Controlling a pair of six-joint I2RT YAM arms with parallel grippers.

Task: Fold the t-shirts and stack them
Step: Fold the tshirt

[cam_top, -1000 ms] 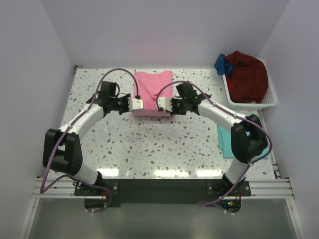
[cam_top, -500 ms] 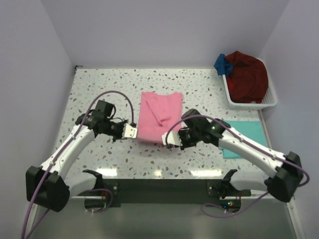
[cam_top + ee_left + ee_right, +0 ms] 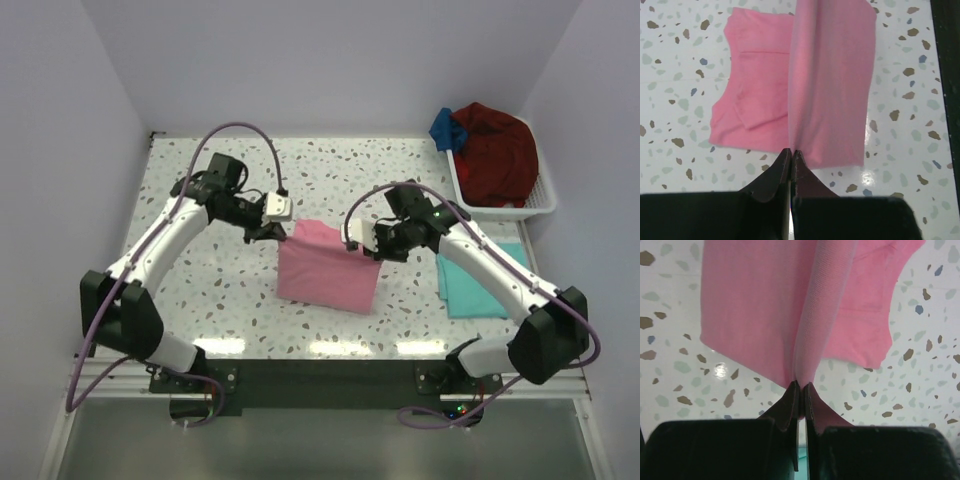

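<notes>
While the bench (image 3: 200, 300) held everything, the pink t-shirt (image 3: 325, 275) hung half lifted, its top edge up and its bottom part flat on the bench. The white basket (image 3: 545, 205) of dark red and blue clothes (image 3: 495, 155) sat far right of the pink t-shirt, and the teal t-shirt (image 3: 465, 285) lay flat just right of it. The left hand (image 3: 283, 232) pinched the pink t-shirt's left corner tight, and the right hand (image 3: 357, 250) pinched its right corner. I think both hands should move together and keep that edge level. The room to the left and behind looked open.
</notes>
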